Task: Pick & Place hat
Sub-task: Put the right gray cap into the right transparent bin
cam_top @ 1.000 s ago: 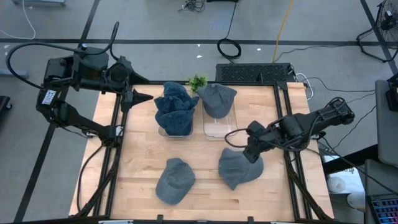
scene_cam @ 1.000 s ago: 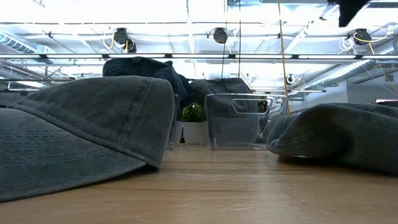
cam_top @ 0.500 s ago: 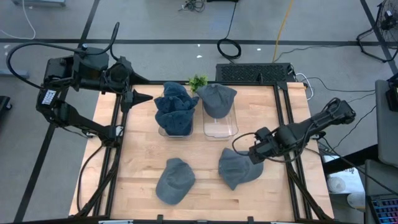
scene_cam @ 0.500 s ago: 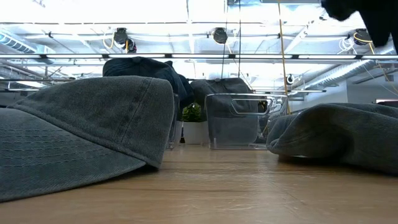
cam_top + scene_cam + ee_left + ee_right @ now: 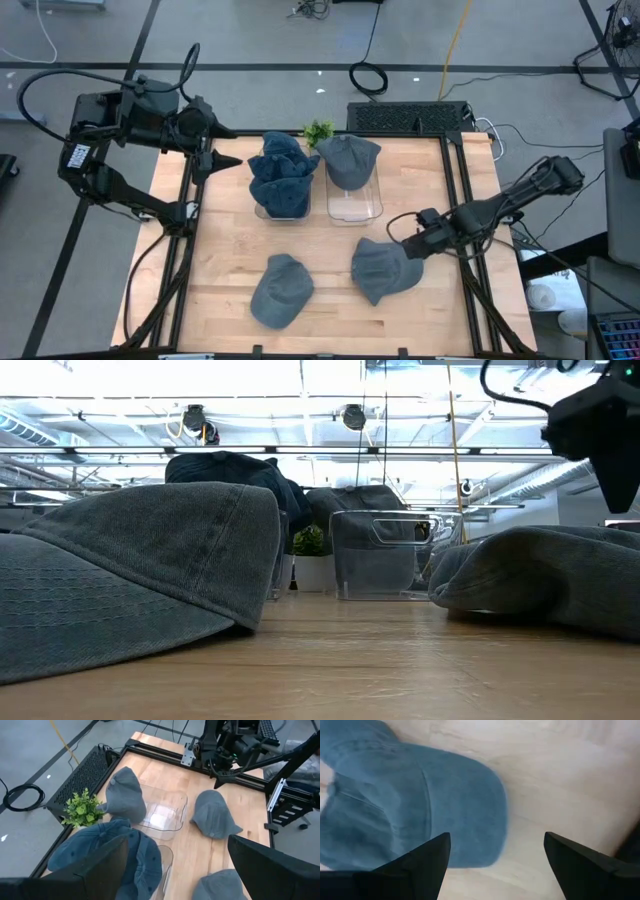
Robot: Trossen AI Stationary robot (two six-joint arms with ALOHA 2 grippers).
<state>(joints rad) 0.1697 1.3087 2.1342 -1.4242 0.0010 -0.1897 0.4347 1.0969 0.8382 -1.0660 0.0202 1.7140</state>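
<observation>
Two grey-blue hats lie crown up on the wooden table: one at the near left (image 5: 281, 290) (image 5: 130, 570) and one at the near right (image 5: 383, 270) (image 5: 550, 575). My right gripper (image 5: 410, 242) (image 5: 600, 435) hangs open just above the right hat's side toward the table's right edge, fingers pointing down. In the right wrist view, that hat's brim (image 5: 420, 810) lies below my right gripper (image 5: 495, 842), apart from the fingers. My left gripper (image 5: 235, 160) (image 5: 175, 855) waits open, high over the table's far left corner.
Two clear bins stand at the far middle. The left bin (image 5: 283, 205) holds a stack of dark blue hats (image 5: 283, 170). A grey hat (image 5: 348, 160) sits on the right bin's (image 5: 355, 205) far end. A small green plant (image 5: 318, 131) stands behind them.
My right gripper has come down toward the near right hat, shifting a little toward the table's right edge and rolling at the wrist. Its fingers stay open. The hats have not moved.
</observation>
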